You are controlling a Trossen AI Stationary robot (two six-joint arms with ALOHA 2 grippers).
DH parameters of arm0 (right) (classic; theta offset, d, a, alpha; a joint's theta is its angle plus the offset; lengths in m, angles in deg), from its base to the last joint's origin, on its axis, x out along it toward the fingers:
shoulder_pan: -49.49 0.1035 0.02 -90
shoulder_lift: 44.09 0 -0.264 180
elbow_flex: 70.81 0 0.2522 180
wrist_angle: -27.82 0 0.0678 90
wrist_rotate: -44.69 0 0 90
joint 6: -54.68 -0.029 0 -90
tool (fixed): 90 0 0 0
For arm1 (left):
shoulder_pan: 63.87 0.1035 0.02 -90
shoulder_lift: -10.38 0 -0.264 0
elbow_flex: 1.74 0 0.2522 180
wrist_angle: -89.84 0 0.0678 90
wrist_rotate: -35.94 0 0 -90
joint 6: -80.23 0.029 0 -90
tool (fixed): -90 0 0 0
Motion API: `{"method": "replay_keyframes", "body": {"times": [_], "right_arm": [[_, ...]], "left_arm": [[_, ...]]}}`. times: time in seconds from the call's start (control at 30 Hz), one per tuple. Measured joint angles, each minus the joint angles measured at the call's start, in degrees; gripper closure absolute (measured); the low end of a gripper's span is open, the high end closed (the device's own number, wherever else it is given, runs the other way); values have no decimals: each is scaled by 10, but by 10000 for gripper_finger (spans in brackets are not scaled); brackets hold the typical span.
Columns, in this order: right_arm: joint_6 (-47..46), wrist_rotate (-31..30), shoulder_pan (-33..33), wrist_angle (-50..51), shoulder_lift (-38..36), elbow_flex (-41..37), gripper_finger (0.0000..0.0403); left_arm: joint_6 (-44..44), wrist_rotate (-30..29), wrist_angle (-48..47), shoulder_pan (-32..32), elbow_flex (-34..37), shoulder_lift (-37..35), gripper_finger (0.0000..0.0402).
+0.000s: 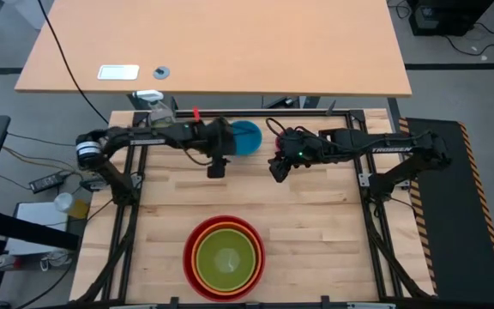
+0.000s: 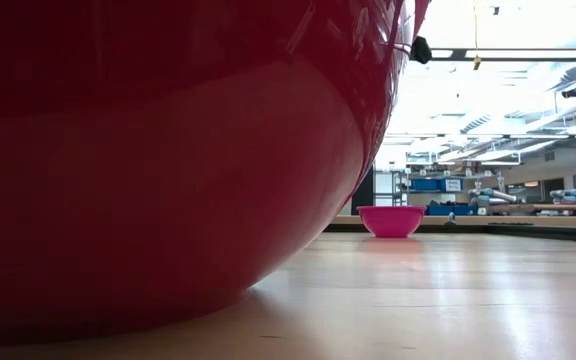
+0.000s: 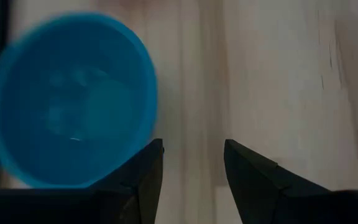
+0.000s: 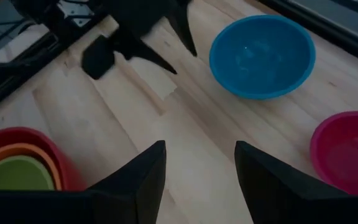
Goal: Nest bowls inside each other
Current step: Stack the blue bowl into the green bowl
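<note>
Your left end effector [image 3: 191, 168] hung released beside the blue bowl [image 3: 67, 99]. Your right end effector [image 4: 197, 168], at 3 o'clock of it, was released, empty.

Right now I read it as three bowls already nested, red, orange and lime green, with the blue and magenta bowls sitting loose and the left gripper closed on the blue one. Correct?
Not quite. The left gripper holds nothing: the left wrist view shows its fingers open beside the blue bowl. The rest stands: red bowl, orange bowl and lime green bowl nested, magenta bowl loose.
</note>
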Motion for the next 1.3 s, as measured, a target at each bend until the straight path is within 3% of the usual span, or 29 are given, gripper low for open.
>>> {"method": "replay_keyframes", "body": {"times": [0.37,0.83,1.17,1.3], "right_arm": [[10,21,-7,2,0,0,205],[11,1,1,1,0,-1,205],[13,2,1,2,0,-1,205],[12,2,1,2,0,-2,205]], "left_arm": [[15,-18,-75,-4,-124,97,230],[30,-16,-138,24,-132,117,227],[77,-59,-113,14,-132,115,144],[134,-73,-107,1,-132,116,129]]}}
